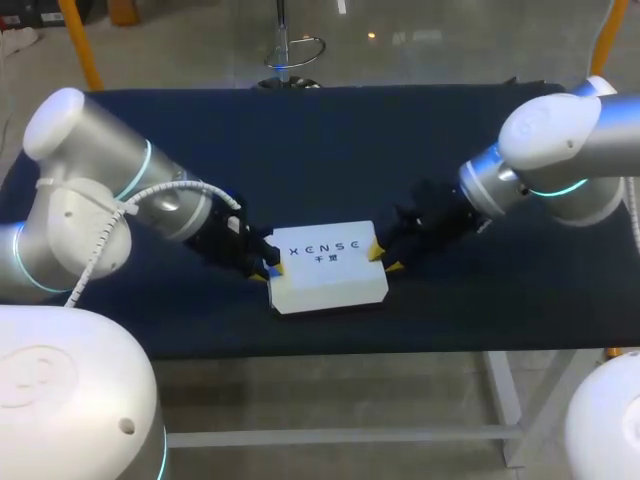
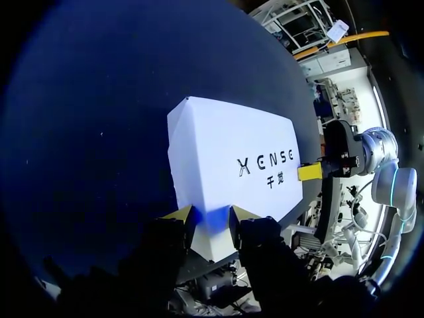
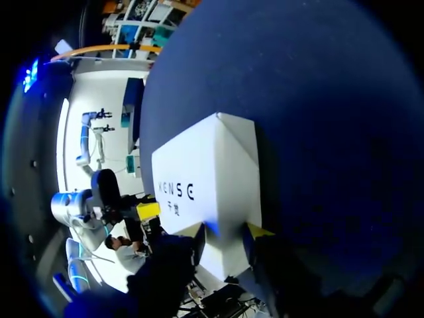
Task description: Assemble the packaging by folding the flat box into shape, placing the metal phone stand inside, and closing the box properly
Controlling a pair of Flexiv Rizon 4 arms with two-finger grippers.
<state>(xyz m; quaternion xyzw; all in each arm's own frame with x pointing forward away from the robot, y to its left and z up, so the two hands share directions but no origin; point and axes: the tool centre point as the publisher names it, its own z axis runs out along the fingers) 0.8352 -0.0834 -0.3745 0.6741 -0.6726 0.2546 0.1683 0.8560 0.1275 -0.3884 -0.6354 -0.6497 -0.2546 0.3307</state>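
A robotics lab: my left arm [image 1: 80, 210] and right arm [image 1: 560, 150], white and silver with glowing joint rings, stand at a table [image 1: 330, 130] covered in dark blue cloth.

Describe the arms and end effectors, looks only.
Left arm and right arm: silver-white rounded links, cyan light rings at joints. A white spiral-wrapped cable runs along the left arm. Left end effector and right end effector: black bodies, two yellow-tipped fingers each.

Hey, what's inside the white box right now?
The white box is closed, so its inside is hidden; no phone stand shows. The left gripper and right gripper clasp its ends.
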